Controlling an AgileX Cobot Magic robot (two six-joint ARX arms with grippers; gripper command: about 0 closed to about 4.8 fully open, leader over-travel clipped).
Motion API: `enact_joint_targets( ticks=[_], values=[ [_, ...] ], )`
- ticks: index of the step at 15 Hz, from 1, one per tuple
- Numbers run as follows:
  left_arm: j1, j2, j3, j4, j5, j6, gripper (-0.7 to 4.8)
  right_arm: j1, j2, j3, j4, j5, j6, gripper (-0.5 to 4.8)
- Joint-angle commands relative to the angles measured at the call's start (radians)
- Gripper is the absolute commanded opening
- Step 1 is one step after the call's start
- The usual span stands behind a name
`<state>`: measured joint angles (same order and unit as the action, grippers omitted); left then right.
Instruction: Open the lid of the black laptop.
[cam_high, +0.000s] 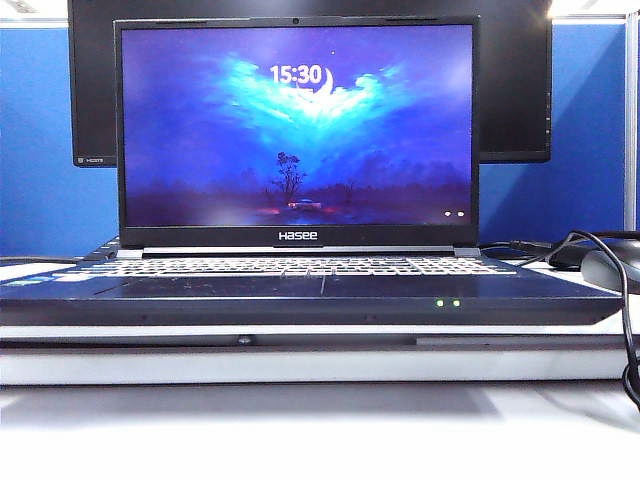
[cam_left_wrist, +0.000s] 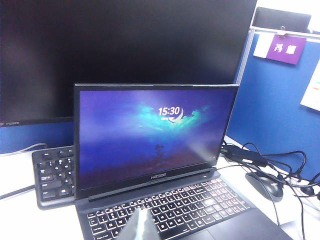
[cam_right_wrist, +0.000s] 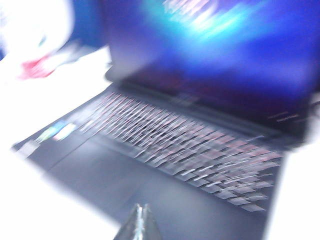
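The black laptop sits in the middle of the desk with its lid raised upright. The screen is lit, showing a blue wallpaper and the time 15:30, and the backlit keyboard is exposed. Neither gripper shows in the exterior view. In the left wrist view, my left gripper hangs above the keyboard, fingers pressed together and holding nothing. The right wrist view is motion-blurred. There my right gripper is shut and empty over the palm rest, clear of the lid.
A large dark monitor stands right behind the lid. A separate black keyboard lies behind the laptop's left side. A mouse and cables lie to the right. The laptop rests on a white raised slab.
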<state>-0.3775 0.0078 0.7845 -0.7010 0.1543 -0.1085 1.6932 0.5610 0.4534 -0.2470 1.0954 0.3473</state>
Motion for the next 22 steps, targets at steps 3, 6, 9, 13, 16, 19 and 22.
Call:
enact_joint_targets(
  ticks=[3,6,9,13,16,19,22],
  values=[
    [0.001,-0.004,-0.002,0.006,0.003,0.003,-0.04,-0.307,0.0,-0.014,0.267,-0.431,-0.257,-0.04],
    [0.001,-0.004,-0.002,0.006,0.007,0.0,-0.04,-0.555,0.005,-0.015,0.297,-0.668,-0.279,-0.04],
    [0.001,-0.004,-0.002,0.006,0.006,0.0,-0.04,-0.848,0.073,-0.021,0.299,-0.987,-0.296,-0.04],
    [0.001,-0.004,-0.002,0.004,0.006,0.0,-0.04,-1.043,0.138,-0.163,0.54,-1.072,-0.295,-0.04],
    [0.001,-0.004,-0.002,-0.002,0.006,0.0,-0.04,-1.111,0.137,-0.19,0.556,-1.072,-0.295,-0.04],
    [0.001,-0.004,-0.002,-0.002,0.006,0.0,-0.04,-1.112,0.137,-0.19,0.558,-1.072,-0.296,-0.04],
    [0.001,-0.004,-0.002,-0.002,0.006,0.0,-0.04,-1.112,0.137,-0.19,0.557,-1.072,-0.295,-0.04]
  ],
)
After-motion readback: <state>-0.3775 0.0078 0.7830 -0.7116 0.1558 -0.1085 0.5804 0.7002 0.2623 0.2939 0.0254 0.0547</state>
